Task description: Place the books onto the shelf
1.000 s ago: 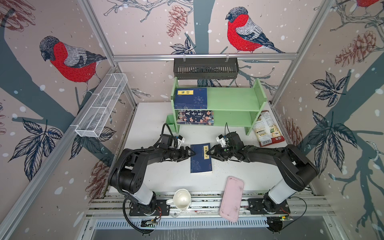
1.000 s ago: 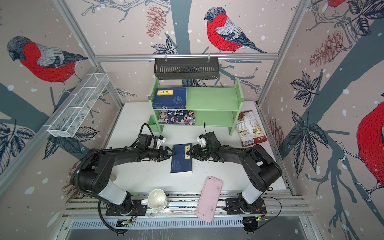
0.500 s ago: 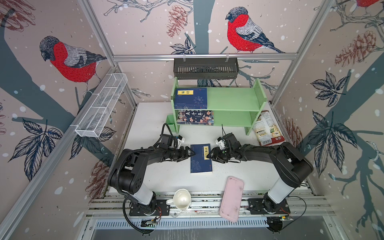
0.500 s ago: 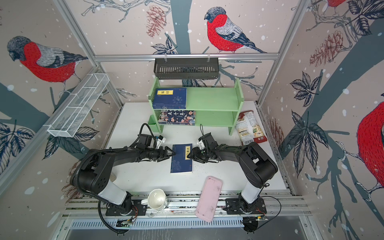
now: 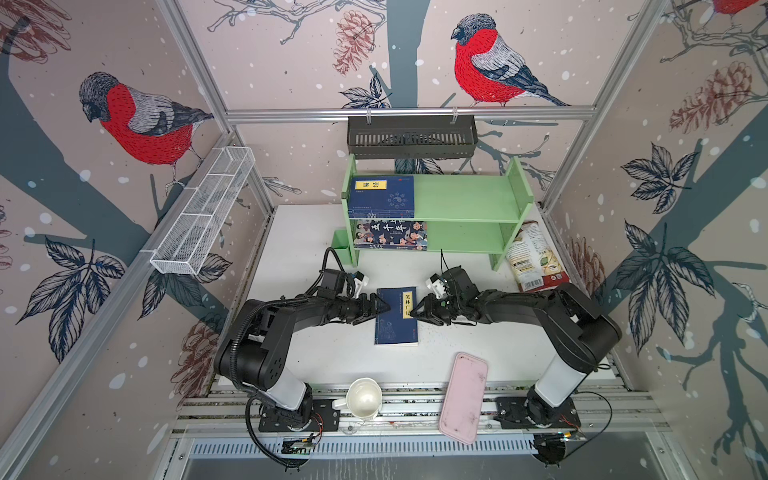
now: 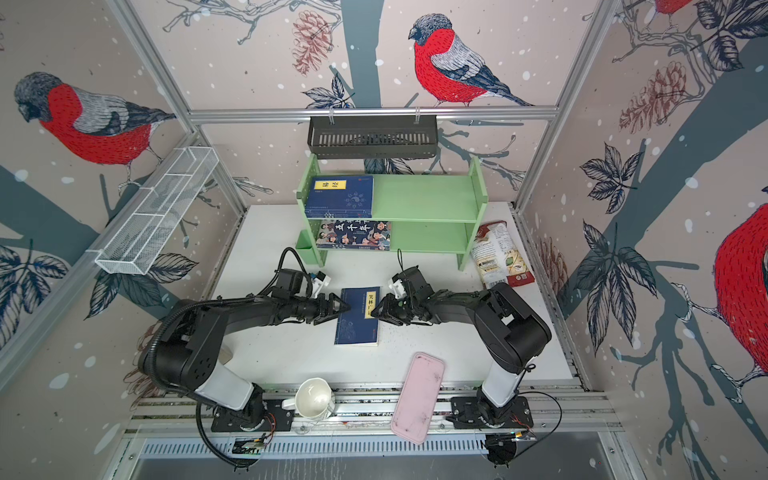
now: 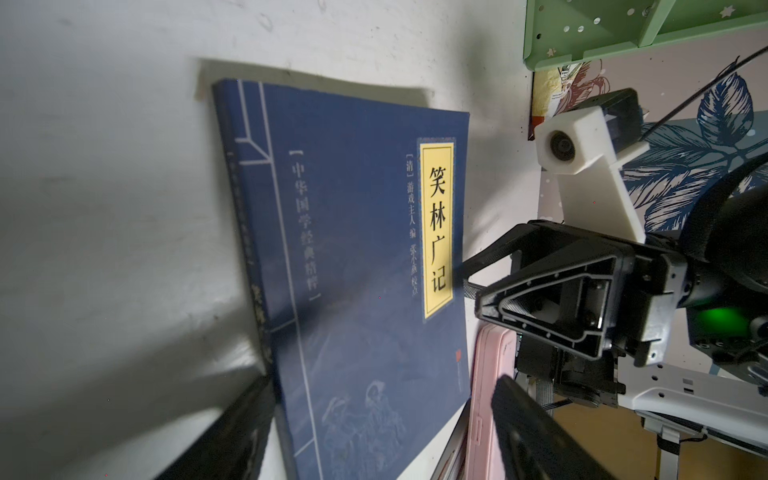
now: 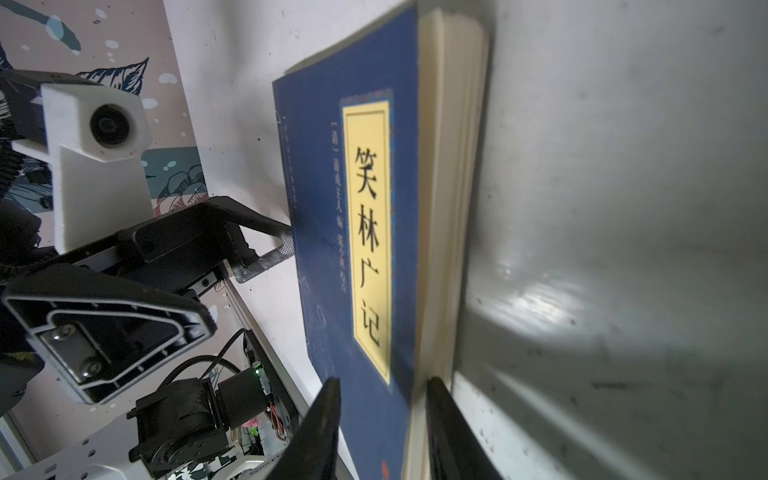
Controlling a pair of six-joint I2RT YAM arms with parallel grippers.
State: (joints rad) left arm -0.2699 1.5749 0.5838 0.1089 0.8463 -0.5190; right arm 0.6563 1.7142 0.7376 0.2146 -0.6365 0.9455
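Thin navy-blue paperback with yellow label: left gripper at its spine edge, jaws wide apart; right gripper straddles its page edge, grip impossible to tell

Robot test cell, laboratory setting.
Aluminium frame carries printed bird wall panels; two black robot arms stand bolted to a slotted rail at a white bench; a green shelf stands on it.

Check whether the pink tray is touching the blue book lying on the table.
Apart. Both top views show bare table between the blue book and the pink tray.
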